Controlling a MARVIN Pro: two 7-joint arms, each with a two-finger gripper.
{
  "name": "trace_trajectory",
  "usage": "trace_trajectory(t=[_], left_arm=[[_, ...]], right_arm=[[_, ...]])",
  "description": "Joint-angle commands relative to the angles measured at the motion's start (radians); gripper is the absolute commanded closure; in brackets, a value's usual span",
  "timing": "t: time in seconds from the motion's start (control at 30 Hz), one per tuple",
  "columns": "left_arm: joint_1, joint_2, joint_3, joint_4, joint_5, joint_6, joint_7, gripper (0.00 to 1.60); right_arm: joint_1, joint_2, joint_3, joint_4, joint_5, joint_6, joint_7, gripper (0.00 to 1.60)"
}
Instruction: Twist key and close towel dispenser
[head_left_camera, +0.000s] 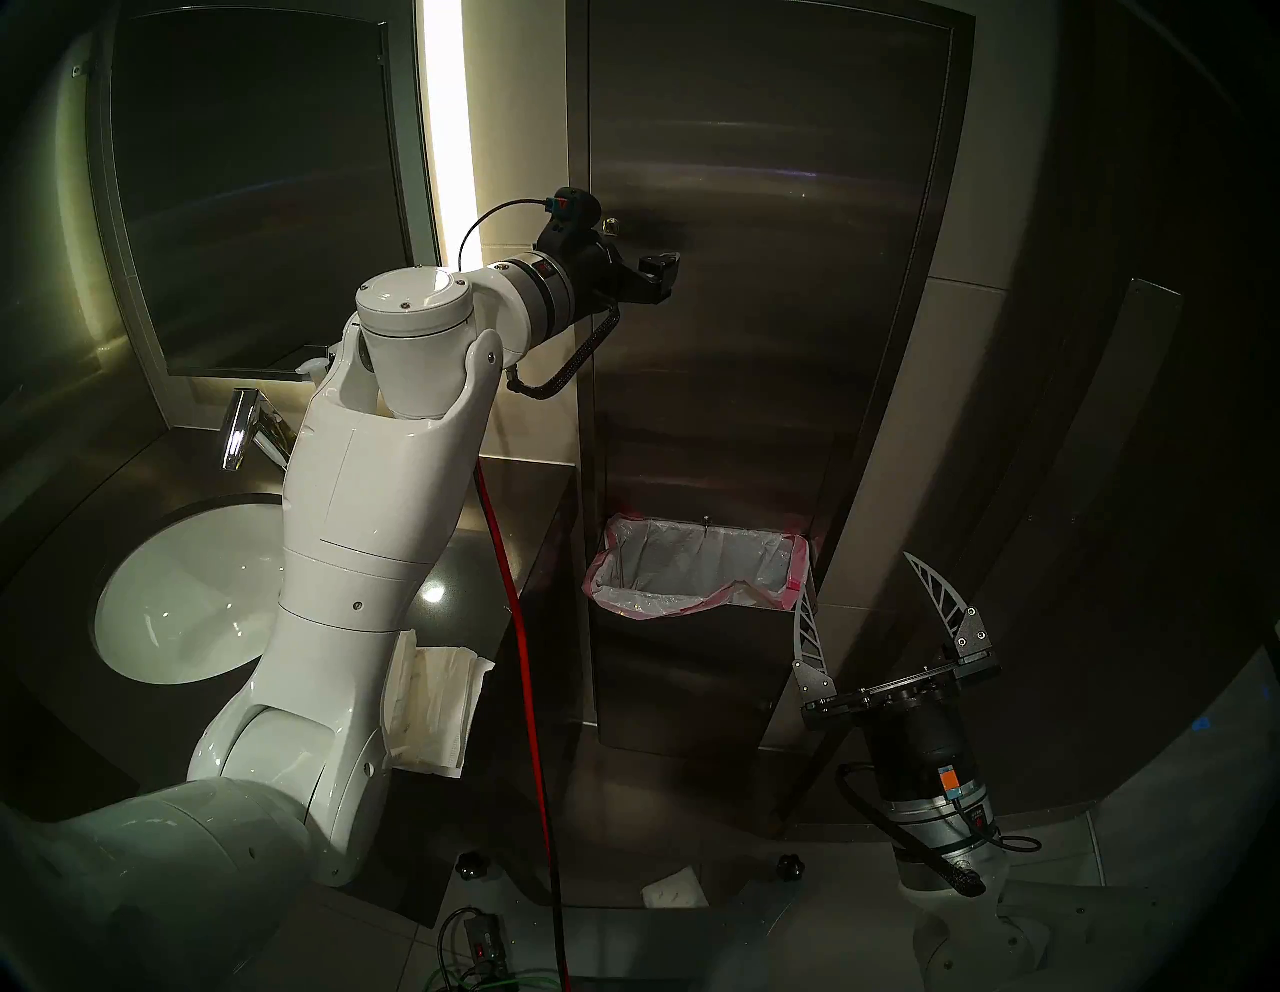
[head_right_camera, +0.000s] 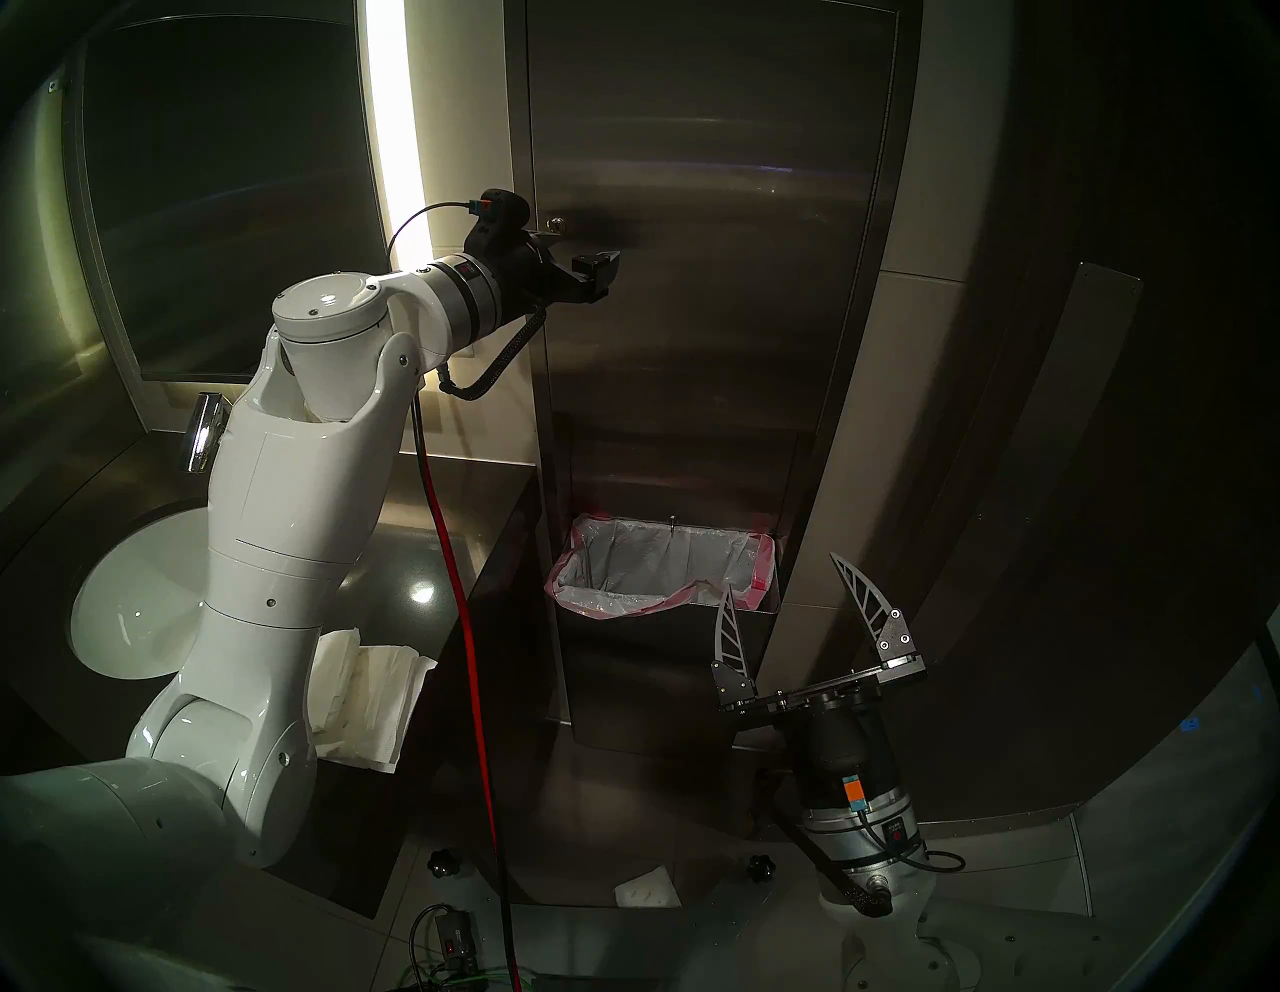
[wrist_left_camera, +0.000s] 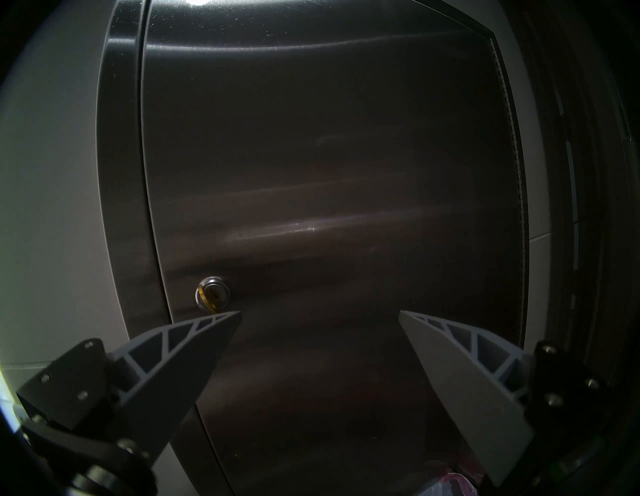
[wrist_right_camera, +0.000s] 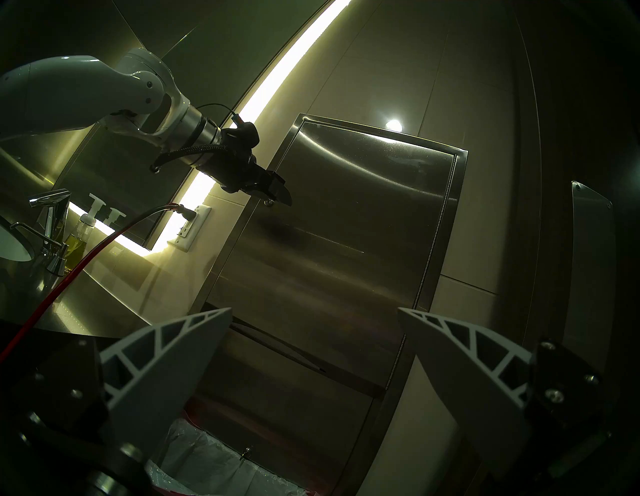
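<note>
The towel dispenser (head_left_camera: 762, 277) is a tall brushed steel wall cabinet. Its door lies flush with the frame, so the towels inside are hidden. A small round lock (wrist_left_camera: 212, 293) sits near the door's left edge, with a brass-coloured key in it. The lock also shows in the head view (head_left_camera: 612, 224). My left gripper (wrist_left_camera: 320, 313) is open and empty, close to the door. Its left fingertip is just below and to the right of the lock, not touching it. My right gripper (head_left_camera: 856, 575) is open and empty, low and to the right of the cabinet.
A waste bin with a pink-edged liner (head_left_camera: 696, 571) stands open at the cabinet's foot. On the left are a counter with a white sink (head_left_camera: 187, 596), a faucet (head_left_camera: 239, 429), folded paper towels (head_left_camera: 433, 706) and the mirror (head_left_camera: 256, 187). A red cable (head_left_camera: 519, 658) hangs past the counter's edge.
</note>
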Motion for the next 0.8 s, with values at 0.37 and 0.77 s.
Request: trace_trajectory(t=[0.37,0.77], left_arm=[[-0.017,-0.007,-0.031,0.008,0.019,0.006,0.037,0.00],[-0.033,-0.018,-0.023,0.024,0.018,-0.005,0.029,0.00]], right_arm=[[0.001,-0.002,0.000,-0.010,-0.006,0.000,-0.002,0.00],[0.001,-0.002,0.000,-0.010,-0.006,0.000,-0.002,0.00]])
